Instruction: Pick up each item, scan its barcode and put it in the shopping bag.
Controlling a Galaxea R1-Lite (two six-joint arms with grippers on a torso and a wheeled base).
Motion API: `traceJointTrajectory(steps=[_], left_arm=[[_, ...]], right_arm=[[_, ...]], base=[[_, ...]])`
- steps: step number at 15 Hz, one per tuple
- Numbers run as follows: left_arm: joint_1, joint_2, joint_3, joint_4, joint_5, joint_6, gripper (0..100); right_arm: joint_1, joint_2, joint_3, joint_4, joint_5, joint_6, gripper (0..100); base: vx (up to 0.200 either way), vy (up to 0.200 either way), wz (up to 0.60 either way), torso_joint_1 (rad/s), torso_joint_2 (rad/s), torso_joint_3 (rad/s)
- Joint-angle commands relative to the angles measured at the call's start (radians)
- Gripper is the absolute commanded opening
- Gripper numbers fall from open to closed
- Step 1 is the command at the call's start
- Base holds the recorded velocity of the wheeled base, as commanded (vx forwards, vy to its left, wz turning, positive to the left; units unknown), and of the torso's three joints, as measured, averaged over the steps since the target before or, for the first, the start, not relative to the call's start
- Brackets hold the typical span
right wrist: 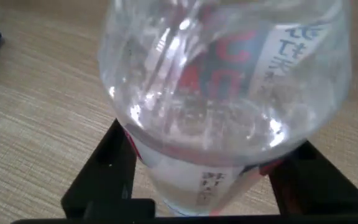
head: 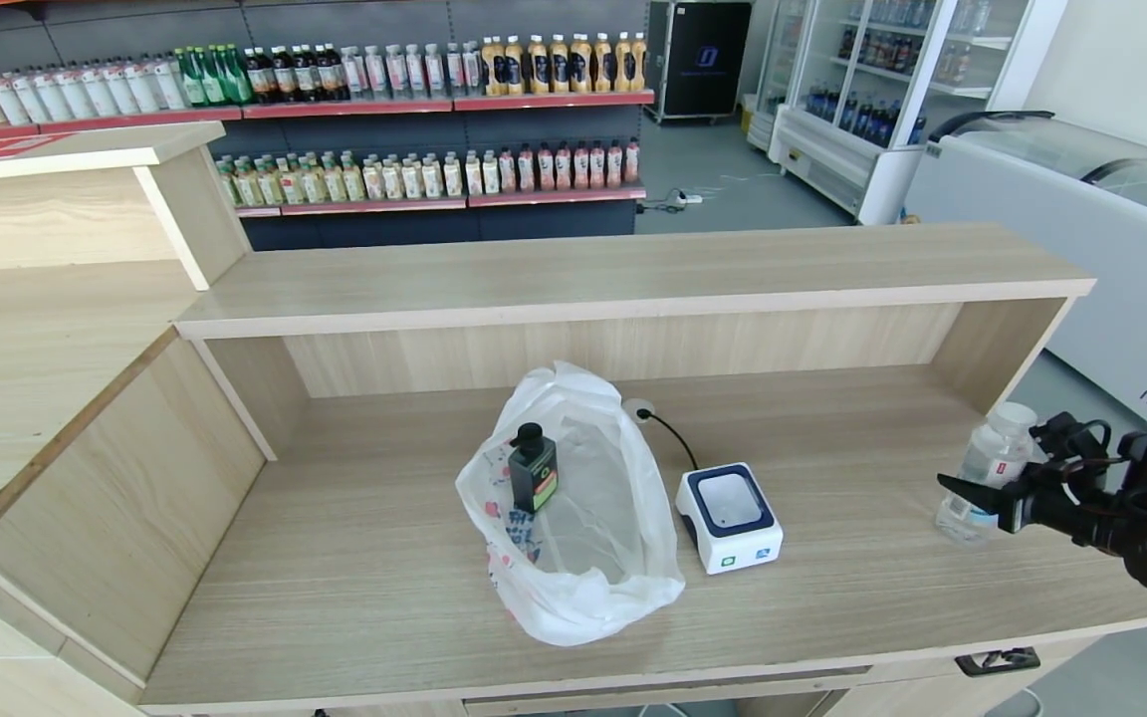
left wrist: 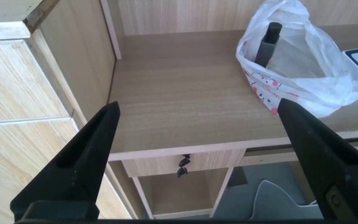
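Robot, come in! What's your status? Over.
Left gripper open, empty. Right gripper at clear plastic water bottle, gripped. Dark bottle already in white plastic bag. Nothing between water bottle and white scanner.

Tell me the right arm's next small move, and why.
Probably lift the water bottle with the right tool. The bottle stands on the counter inside the tool, the grip is closed on it, and it must be lifted over to the scanner before bagging.
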Motion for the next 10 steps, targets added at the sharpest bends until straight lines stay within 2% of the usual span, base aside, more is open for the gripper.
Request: traceJointTrajectory(steps=[1, 4, 7, 9, 10], left_arm=[[0.001, 0.002, 0.0, 0.0, 0.0, 0.0, 100], [0.0, 0.002, 0.0, 0.0, 0.0, 0.0, 100], [0.0, 0.002, 0.0, 0.0, 0.0, 0.0, 100], [0.0, 0.002, 0.0, 0.0, 0.0, 0.0, 100], [0.0, 0.0, 0.0, 0.0, 0.0, 0.0, 100]], right_arm=[[-0.003, -0.001, -0.005, -0.001, 0.013, 0.001, 0], [-0.006, -0.015, -0.017, 0.0, 0.03, 0.021, 0], [0.008, -0.13, -0.014, 0.045, 0.085, 0.194, 0], [0.045, -0.301, -0.017, 0.171, 0.18, 0.322, 0], [0.069, -0.426, -0.014, 0.258, 0.295, 0.38, 0]], base=[[0.0, 0.0, 0.0, 0.0, 0.0, 0.0], [0.0, 0.0, 0.0, 0.0, 0.0, 0.0], [0.0, 0.0, 0.0, 0.0, 0.0, 0.0], [0.0, 0.0, 0.0, 0.0, 0.0, 0.0], [0.0, 0.0, 0.0, 0.0, 0.0, 0.0]])
